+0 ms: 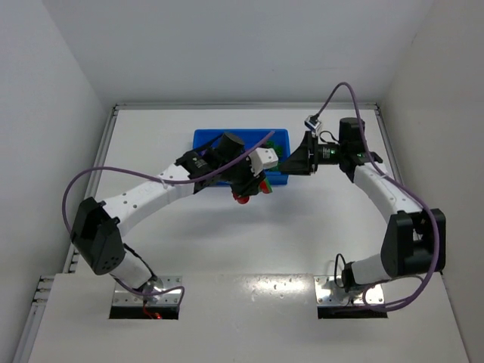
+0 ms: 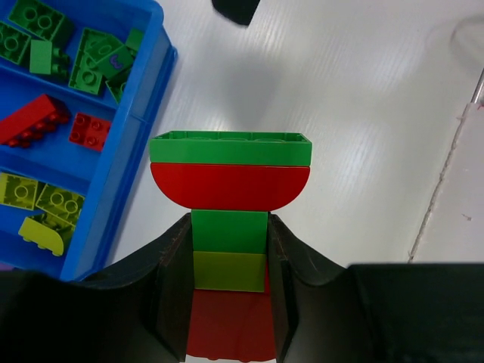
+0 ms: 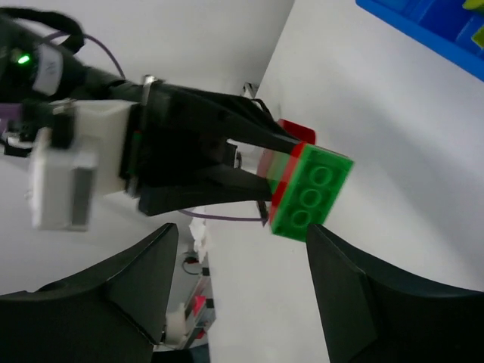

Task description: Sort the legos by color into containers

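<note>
Blue plastic tray (image 2: 144, 113) holds sorted bricks (image 2: 34, 121); left claw (image 2: 229, 227) grips a joined red-green brick stack (image 2: 229, 185), right claw (image 3: 242, 234) wide.

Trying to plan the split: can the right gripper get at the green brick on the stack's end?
Probably yes. The left gripper grips the stack by its middle, so the green brick sticks out free, and the open right gripper faces it with nothing between.
</note>
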### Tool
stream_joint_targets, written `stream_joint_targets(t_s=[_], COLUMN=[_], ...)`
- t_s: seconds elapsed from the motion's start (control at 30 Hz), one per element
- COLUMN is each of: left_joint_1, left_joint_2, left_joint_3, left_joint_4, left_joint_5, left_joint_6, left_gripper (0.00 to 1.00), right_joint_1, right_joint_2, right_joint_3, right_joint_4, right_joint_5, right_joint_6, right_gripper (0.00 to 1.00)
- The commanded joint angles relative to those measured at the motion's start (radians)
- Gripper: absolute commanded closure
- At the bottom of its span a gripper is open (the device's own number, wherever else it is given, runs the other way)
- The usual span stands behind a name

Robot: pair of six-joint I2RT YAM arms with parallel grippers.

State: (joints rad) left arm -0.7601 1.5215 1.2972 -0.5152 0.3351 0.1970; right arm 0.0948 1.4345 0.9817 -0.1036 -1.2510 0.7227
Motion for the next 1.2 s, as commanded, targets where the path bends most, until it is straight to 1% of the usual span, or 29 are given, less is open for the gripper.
stream_joint_targets(t_s=[0.0, 0.1, 0.23, 0.53, 0.73, 0.8, 0.83, 0.87, 0.93, 0.97, 1.07, 1.17], left_joint_1=[-0.034, -0.045, -0.067, -0.096, -0.096, -0.096, -0.096, -0.096, -0.096, -0.096, -0.096, -0.096], left_joint_2=[-0.066, -0.075, -0.086, -0.077, -0.057, -0.057, -0.057, -0.057, -0.057, -0.057, -0.066, -0.075], left_joint_3=[0.011, 0.022, 0.031, 0.040, 0.040, 0.040, 0.040, 0.040, 0.040, 0.031, 0.031, 0.010], left_joint_4=[0.058, 0.078, 0.087, 0.087, 0.096, 0.106, 0.106, 0.106, 0.106, 0.106, 0.106, 0.115], left_joint_5=[-0.024, -0.034, -0.059, -0.090, -0.099, -0.099, -0.099, -0.099, -0.110, -0.110, -0.131, -0.140], left_joint_6=[-0.045, -0.054, -0.054, -0.031, -0.022, -0.022, -0.022, -0.022, -0.022, -0.013, -0.013, -0.013], left_gripper=[1.00, 1.00, 1.00, 1.00, 1.00, 1.00, 1.00, 1.00, 1.00, 1.00, 1.00, 1.00], right_joint_1=[-0.001, -0.001, -0.001, 0.052, 0.074, 0.074, 0.074, 0.074, 0.083, 0.083, 0.083, 0.083], right_joint_2=[0.049, 0.082, 0.104, 0.135, 0.135, 0.144, 0.144, 0.144, 0.144, 0.144, 0.144, 0.144], right_joint_3=[-0.015, -0.006, 0.005, 0.028, 0.037, 0.046, 0.046, 0.046, 0.046, 0.046, 0.037, 0.037], right_joint_4=[-0.001, -0.025, -0.025, -0.011, -0.011, -0.002, -0.002, -0.002, 0.007, 0.018, 0.028, 0.038], right_joint_5=[-0.008, 0.013, 0.047, 0.047, 0.007, 0.007, 0.007, -0.004, -0.004, -0.014, -0.027, -0.048], right_joint_6=[0.026, 0.026, 0.026, 0.026, 0.026, 0.026, 0.026, 0.026, 0.026, 0.026, 0.026, 0.026], right_gripper=[0.32, 0.36, 0.36, 0.38, 0.38, 0.44, 0.48, 0.62, 0.78, 0.88, 0.99, 1.00])
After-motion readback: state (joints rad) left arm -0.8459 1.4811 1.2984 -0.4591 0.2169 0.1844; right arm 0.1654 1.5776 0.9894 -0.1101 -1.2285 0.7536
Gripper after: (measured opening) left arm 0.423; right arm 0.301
